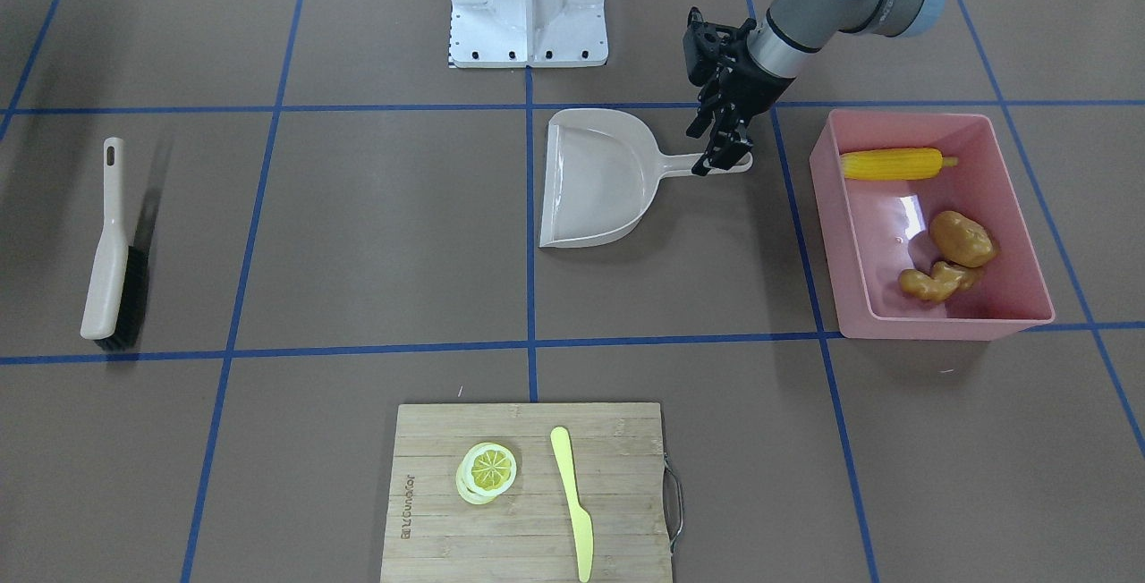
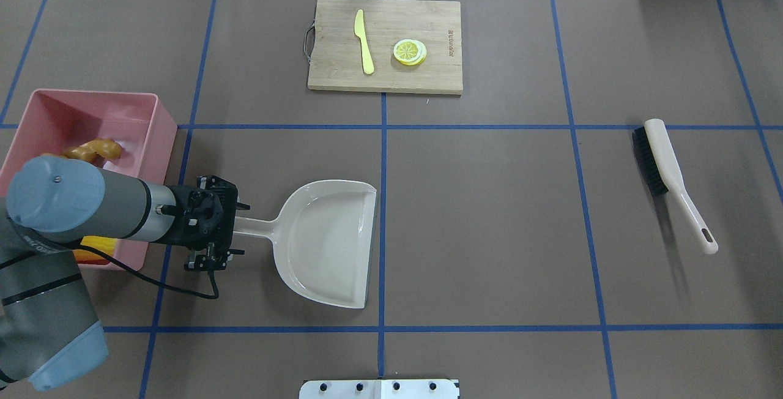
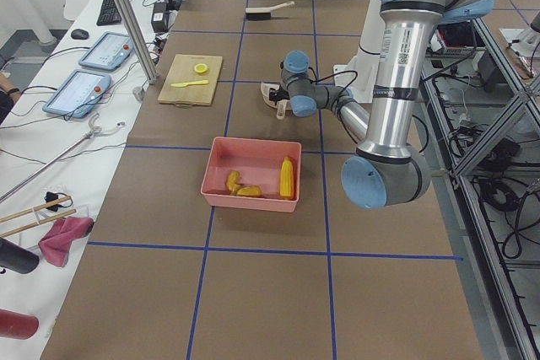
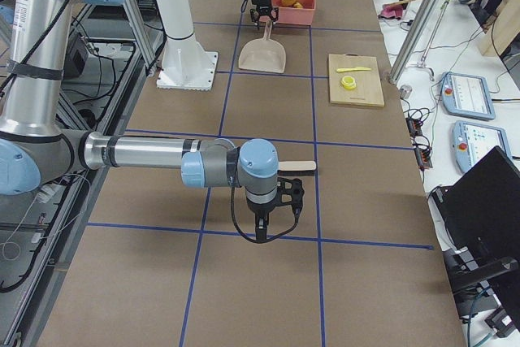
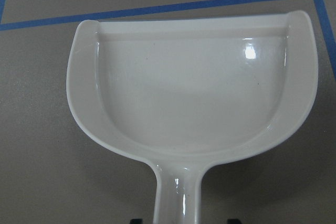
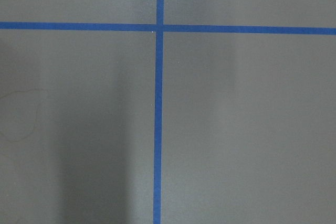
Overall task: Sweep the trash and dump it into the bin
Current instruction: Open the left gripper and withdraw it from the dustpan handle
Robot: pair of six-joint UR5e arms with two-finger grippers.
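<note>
Wide gap between dustpan (image 1: pixel 595 181) and brush (image 1: pixel 112 252)

Grey tube links made up left arm (image 2: pixel 122 206); pale-blue round joint caps, silver wrist band. Black boxy left gripper (image 1: pixel 725 161) showed small screws. Thin black cable (image 2: pixel 177 290) looped beneath wrist. Same grey, silver, blue on right arm (image 4: pixel 146 152). White bolted pedestal (image 1: pixel 528 2).

Bright, even overhead light on all my feeds. I see soft shadow stretching beside brush (image 1: pixel 112 243) in front view. Glare spots on dustpan (image 5: pixel 194 87) and glossy bin (image 1: pixel 903 207) floor. Left wrist feed slightly soft. Right wrist feed dimmer, vague dark patch lower left.
</note>
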